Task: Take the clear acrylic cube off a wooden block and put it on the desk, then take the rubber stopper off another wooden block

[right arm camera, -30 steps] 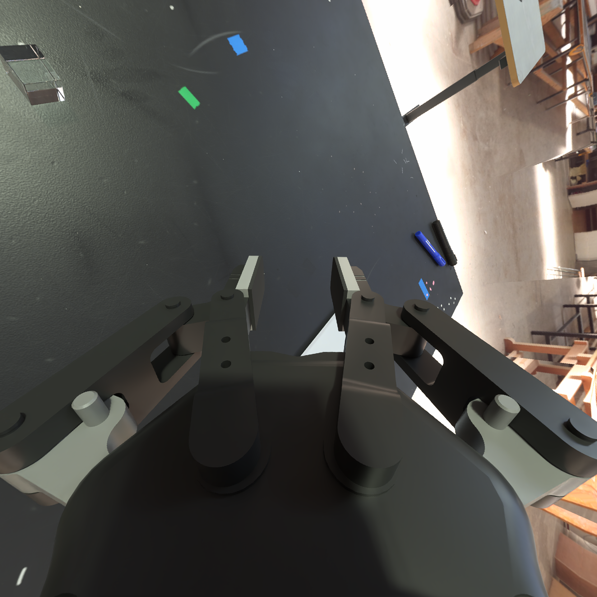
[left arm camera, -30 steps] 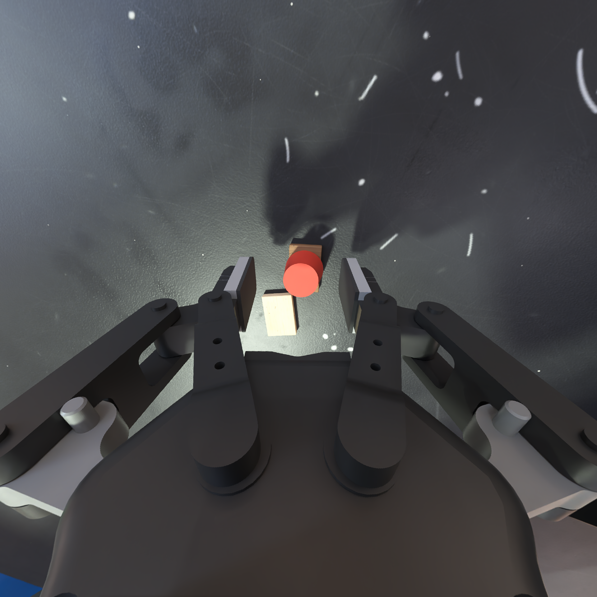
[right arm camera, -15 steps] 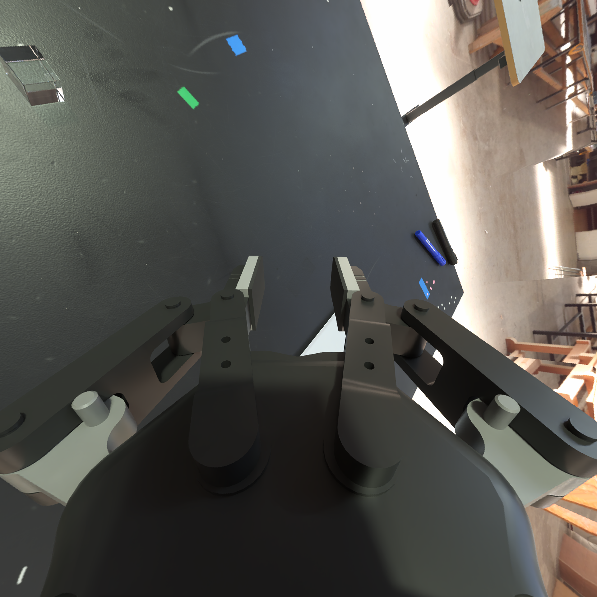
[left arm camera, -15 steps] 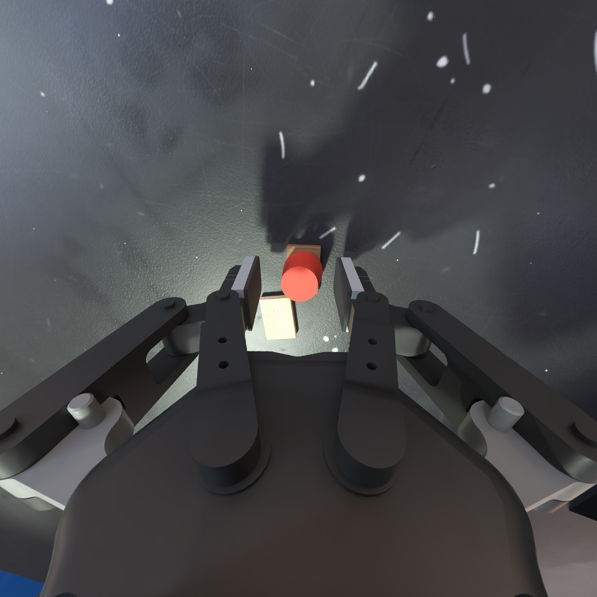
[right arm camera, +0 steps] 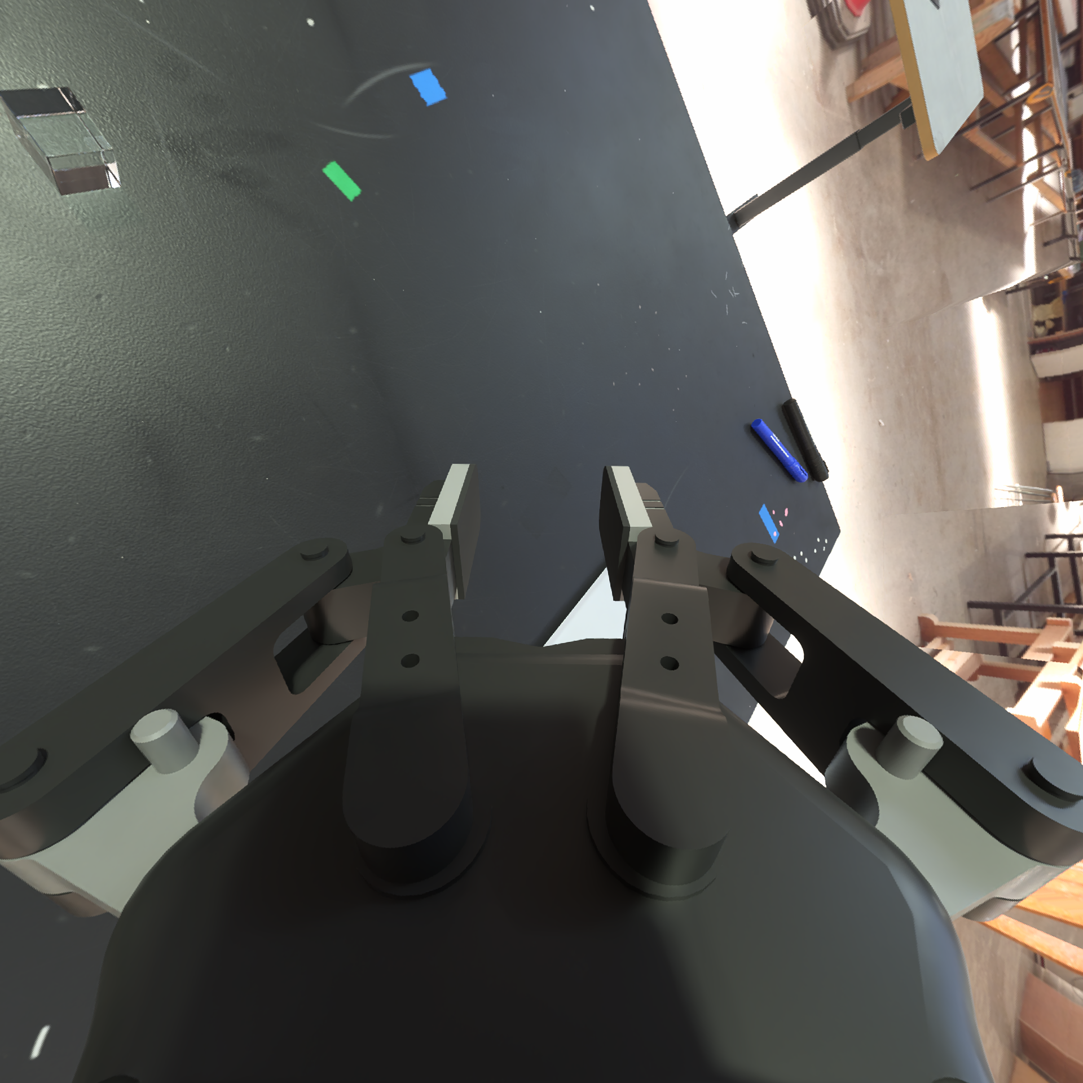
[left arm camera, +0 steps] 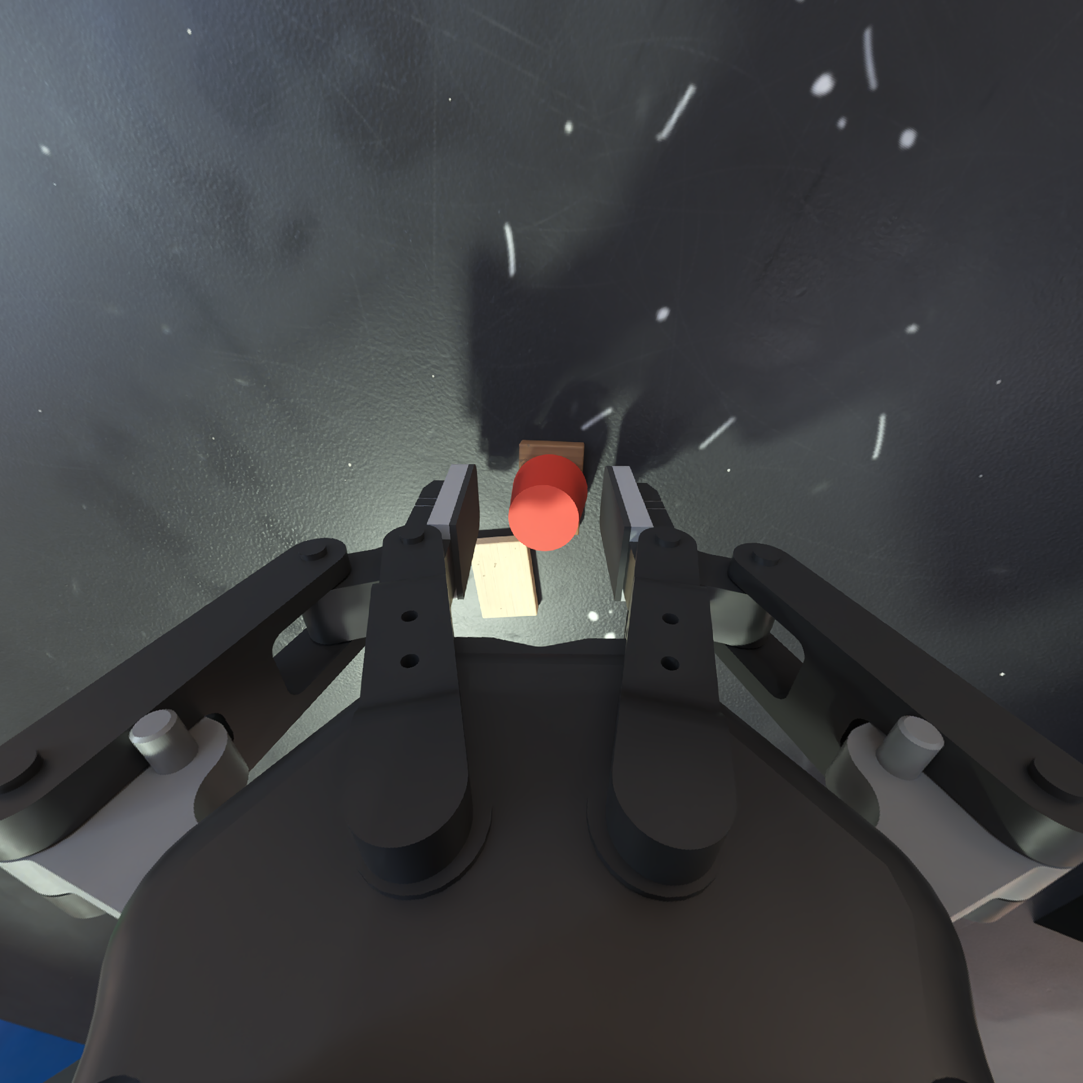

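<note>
In the left wrist view a red rubber stopper (left arm camera: 548, 504) stands on a brown wooden block (left arm camera: 551, 451) on the dark desk. A bare light wooden block (left arm camera: 505, 579) lies just nearer, to the left. My left gripper (left arm camera: 539, 510) is open above them, with its fingers on either side of the stopper and not touching it. In the right wrist view the clear acrylic cube (right arm camera: 61, 140) lies on the desk at the far upper left. My right gripper (right arm camera: 533, 516) is open and empty, well away from the cube.
In the right wrist view, a green tape piece (right arm camera: 341, 180) and a blue tape piece (right arm camera: 428, 87) lie on the desk. A blue marker (right arm camera: 778, 450) and a black marker (right arm camera: 804, 439) lie by the desk's right edge (right arm camera: 762, 328). Beyond it are floor and wooden frames.
My left gripper has come down closer to the stopper and its fingers have narrowed a little around it. The right gripper has not moved.
</note>
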Robot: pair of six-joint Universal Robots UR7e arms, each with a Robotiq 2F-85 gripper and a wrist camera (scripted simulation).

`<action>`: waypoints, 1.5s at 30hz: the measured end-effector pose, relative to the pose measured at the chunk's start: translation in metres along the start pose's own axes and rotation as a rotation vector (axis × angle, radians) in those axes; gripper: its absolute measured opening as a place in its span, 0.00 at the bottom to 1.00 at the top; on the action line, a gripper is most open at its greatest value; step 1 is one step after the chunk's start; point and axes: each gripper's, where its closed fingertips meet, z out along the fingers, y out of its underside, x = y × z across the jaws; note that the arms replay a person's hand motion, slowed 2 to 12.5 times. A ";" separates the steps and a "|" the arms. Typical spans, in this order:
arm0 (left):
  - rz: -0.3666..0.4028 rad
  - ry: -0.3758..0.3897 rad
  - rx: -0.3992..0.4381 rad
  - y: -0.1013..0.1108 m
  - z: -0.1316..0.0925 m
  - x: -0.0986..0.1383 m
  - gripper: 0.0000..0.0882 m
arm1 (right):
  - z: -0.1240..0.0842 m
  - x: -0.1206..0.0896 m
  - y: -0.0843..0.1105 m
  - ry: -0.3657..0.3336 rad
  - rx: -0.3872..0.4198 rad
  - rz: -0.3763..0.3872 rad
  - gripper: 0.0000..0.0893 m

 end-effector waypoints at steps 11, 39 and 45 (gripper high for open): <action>0.009 0.003 -0.005 0.002 0.003 0.002 0.27 | -0.002 0.000 0.001 -0.002 0.007 0.007 0.42; -0.033 -0.197 0.088 -0.001 -0.055 -0.022 0.27 | -0.012 0.007 0.006 0.017 0.038 0.036 0.42; -0.037 -0.321 0.177 -0.015 -0.096 -0.031 0.27 | -0.014 0.009 0.007 0.024 0.041 0.042 0.42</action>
